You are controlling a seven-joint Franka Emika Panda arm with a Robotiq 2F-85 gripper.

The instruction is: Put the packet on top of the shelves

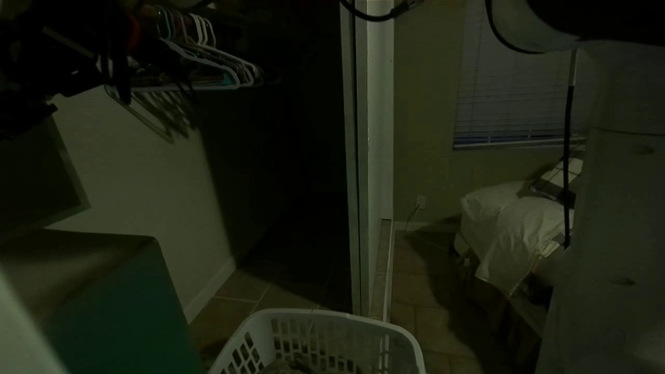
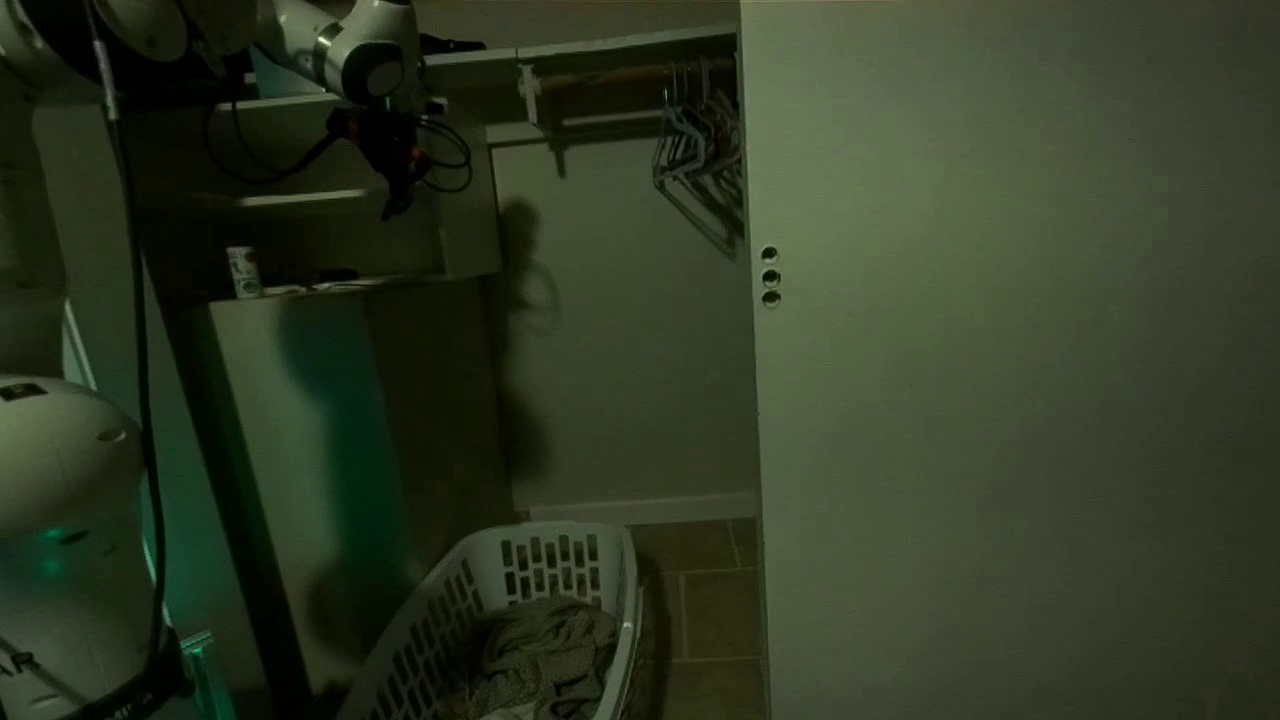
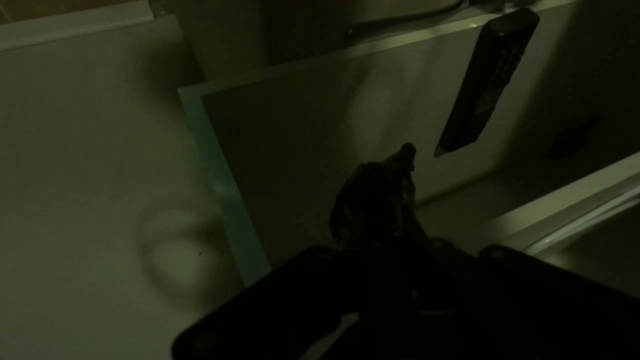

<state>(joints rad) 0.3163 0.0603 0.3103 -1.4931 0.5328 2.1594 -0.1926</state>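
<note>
the packet [image 3: 372, 202] juts, pinched, from the tool [image 3: 387, 251]

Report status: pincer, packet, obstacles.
Pincer shut on packet. Packet not yet on top of shelves. Black remote lies lower, probably no obstacle.

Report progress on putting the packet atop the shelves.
Done: the packet looks picked up. In hand: the jaws appear closed on it, hanging lower than the top of the shelves in an exterior view. Left, likely: raise it, set it on top, release.
</note>
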